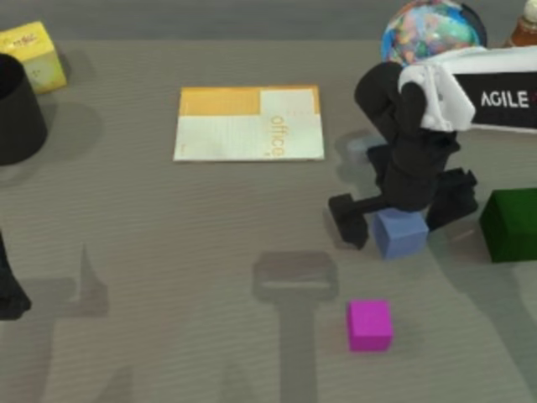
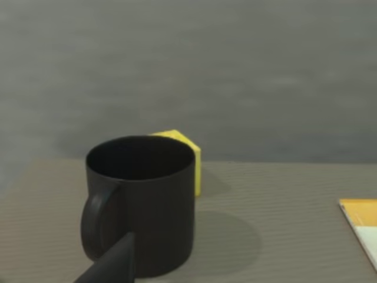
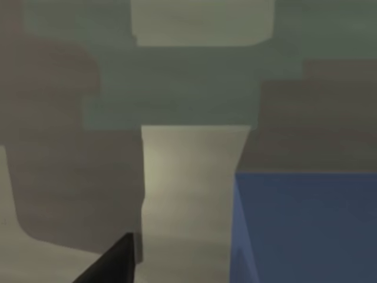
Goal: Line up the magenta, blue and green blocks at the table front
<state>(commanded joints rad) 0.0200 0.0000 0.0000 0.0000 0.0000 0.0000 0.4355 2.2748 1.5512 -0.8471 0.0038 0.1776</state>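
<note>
Right gripper (image 1: pixel 401 220) low over the blue block (image 1: pixel 399 232), fingers spread wide on either side, not pinching; green block (image 1: pixel 510 223) just right of it on the table (image 1: pixel 168 252); magenta block (image 1: pixel 370 325) nearer the front; left gripper (image 1: pixel 10 294) parked at left edge.

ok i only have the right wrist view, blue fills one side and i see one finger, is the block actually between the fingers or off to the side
Observer: In the top view the blue block sits between the open fingers of the right gripper, one on each side. I can't tell whether they touch it.
Operator: where's magenta
Observer: The magenta block lies alone, nearer the front of the table than blue and apart from it.
Operator: and green
Observer: The green block stands by the right edge, roughly level with blue. The left gripper is parked at the far left.
</note>
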